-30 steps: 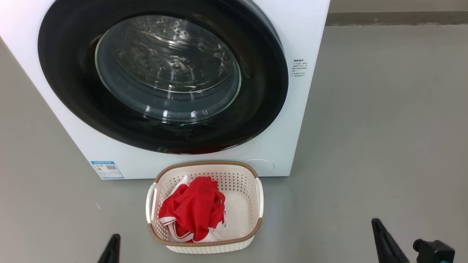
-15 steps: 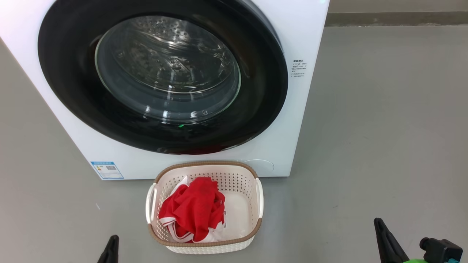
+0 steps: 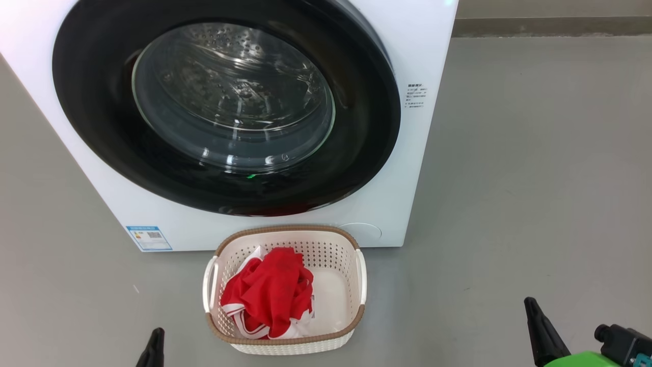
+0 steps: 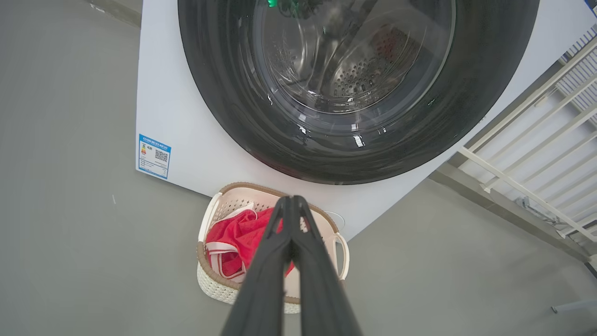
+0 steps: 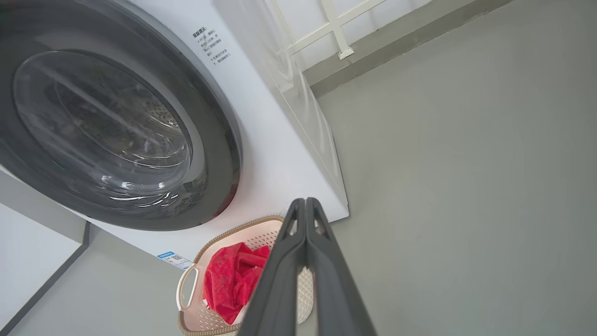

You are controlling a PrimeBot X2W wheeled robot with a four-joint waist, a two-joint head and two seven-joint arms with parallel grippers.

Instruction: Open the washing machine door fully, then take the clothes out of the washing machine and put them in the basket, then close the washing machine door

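**Laundry sitting in the basket, door appearing shut**

The white washing machine (image 3: 428, 46) is standing on a grey floor (image 3: 535, 178); the washing machine door (image 3: 224, 193), a glossy black ring around bulging glass, is lying flush against the front and appearing closed. Through the glass the steel drum is showing no cloth. Just in front of the machine, the basket (image 3: 285, 229) is sitting on the floor; it is holding the clothes (image 3: 267, 290), a crumpled red piece with white showing at its edges, bunched toward one side and leaving part of the basket's floor bare. The left gripper (image 4: 291, 200) and the right gripper (image 5: 305, 201) are hanging well back from the basket, each with its fingers pressed together and grasping nothing. Judging by this, every step is looking done; nothing is appearing left to do.
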